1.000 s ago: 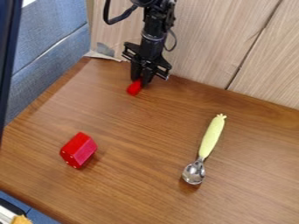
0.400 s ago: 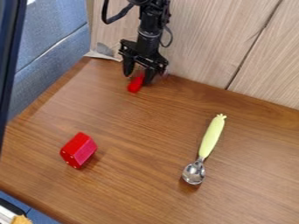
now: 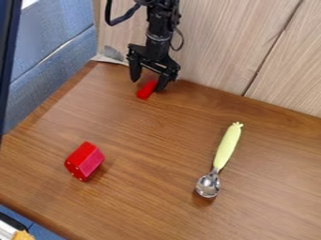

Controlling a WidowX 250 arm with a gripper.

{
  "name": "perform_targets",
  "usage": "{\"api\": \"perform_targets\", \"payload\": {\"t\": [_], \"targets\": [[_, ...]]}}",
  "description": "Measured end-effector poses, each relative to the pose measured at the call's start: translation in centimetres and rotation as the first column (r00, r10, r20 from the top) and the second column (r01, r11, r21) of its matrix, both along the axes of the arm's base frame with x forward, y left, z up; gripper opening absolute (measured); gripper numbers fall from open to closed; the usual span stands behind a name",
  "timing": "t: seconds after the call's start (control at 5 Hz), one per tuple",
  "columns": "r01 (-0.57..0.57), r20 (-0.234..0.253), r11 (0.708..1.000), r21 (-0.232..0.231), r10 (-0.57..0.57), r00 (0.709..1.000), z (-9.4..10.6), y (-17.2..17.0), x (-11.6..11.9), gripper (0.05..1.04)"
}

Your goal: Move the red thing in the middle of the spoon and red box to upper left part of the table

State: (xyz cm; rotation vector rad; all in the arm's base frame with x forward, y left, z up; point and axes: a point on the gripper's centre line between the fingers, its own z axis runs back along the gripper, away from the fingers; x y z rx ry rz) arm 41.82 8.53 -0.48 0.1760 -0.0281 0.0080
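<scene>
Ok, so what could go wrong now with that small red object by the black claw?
The open black two-finger gripper has one finger right beside the small red object, so pulling away might nudge or roll it. The pale wooden panel stands close behind, so the gripper could perhaps bump that too.

A robot arm point(image 3: 156, 33) over a table point(image 3: 150, 136) suggests a lab.

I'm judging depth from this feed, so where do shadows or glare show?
Camera view: soft shadows beside the red faceted box and by the silver metal bowl of the pale-yellow-handled spoon; same view: bright glints on that bowl; same view: no harsh glare on the brown wooden table.
</scene>
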Motion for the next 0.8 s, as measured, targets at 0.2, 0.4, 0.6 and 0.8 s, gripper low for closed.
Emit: {"api": "perform_targets", "payload": {"t": [0.2,0.4,0.6,0.8], "targets": [[0.008,0.065,0.999,-0.040,-0.005,0.998,1.9,-0.3,-0.3,0.999],[0.006,0.171,0.999,-0.049,0.002,0.985,5.0,0.3,-1.8,0.999],[0.009,0.222,1.000,0.003,-0.009,0.975,6.5,0.6,-4.9,0.999],[0.006,0.227,1.000,0.004,-0.007,0.974,6.6,0.6,-4.8,0.999]]}}
